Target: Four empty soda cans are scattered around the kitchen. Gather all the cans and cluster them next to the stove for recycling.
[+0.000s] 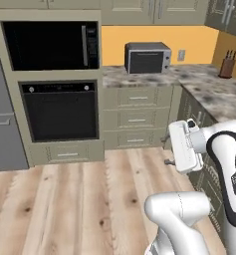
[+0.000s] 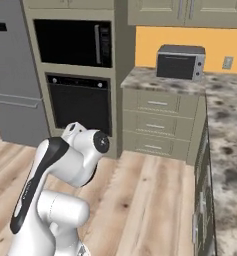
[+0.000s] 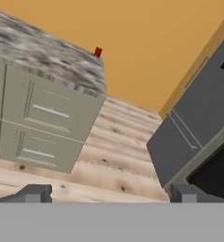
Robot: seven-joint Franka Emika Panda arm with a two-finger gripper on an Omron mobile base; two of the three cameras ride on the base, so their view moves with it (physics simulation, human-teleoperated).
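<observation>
The gripper (image 3: 108, 193) hangs with its fingers (image 3: 35, 193) spread wide, holding nothing; a red soda can (image 3: 98, 52) sits on the far counter (image 3: 42, 56).

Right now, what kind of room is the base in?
A home kitchen, by the look of it: built-in wall oven, toaster oven on a speckled stone counter, and a knife block in the corner.

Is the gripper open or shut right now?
Open. In the hand view, the gripper's two fingertips stand far apart with nothing between them but floor.
</observation>
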